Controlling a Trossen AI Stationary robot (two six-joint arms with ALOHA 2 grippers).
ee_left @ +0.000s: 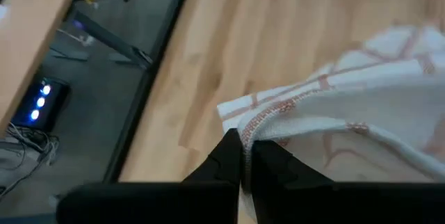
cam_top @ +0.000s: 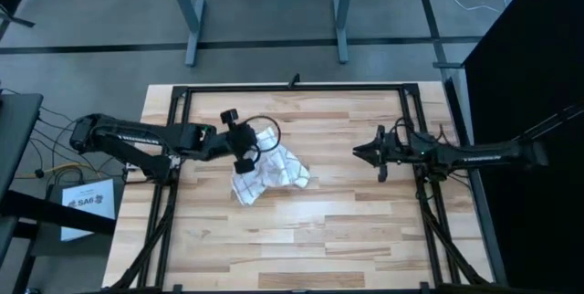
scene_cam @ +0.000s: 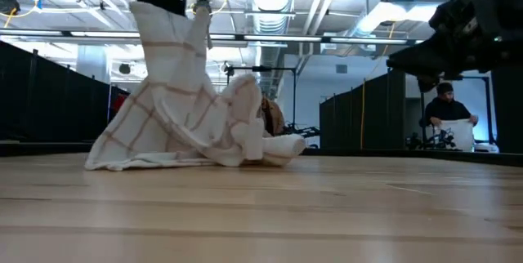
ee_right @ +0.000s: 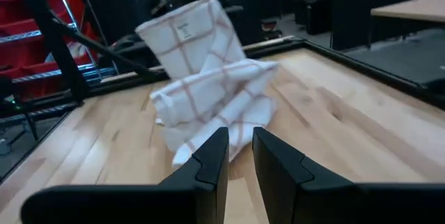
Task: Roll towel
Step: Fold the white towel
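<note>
Holding: the left gripper is pinched tight on a corner of the towel, lifting it.
Towel: crumpled near the table's middle, one end up.
Right gripper: waits apart, fingers slightly open, empty.
Tip: spread it flat first, then roll slowly.

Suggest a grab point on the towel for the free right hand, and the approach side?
The left hand pinches a towel edge and holds it raised; the rest lies crumpled on the table. The right hand, apart and slightly open, should probably come in low from its own side and pinch the folded end nearest it.
</note>
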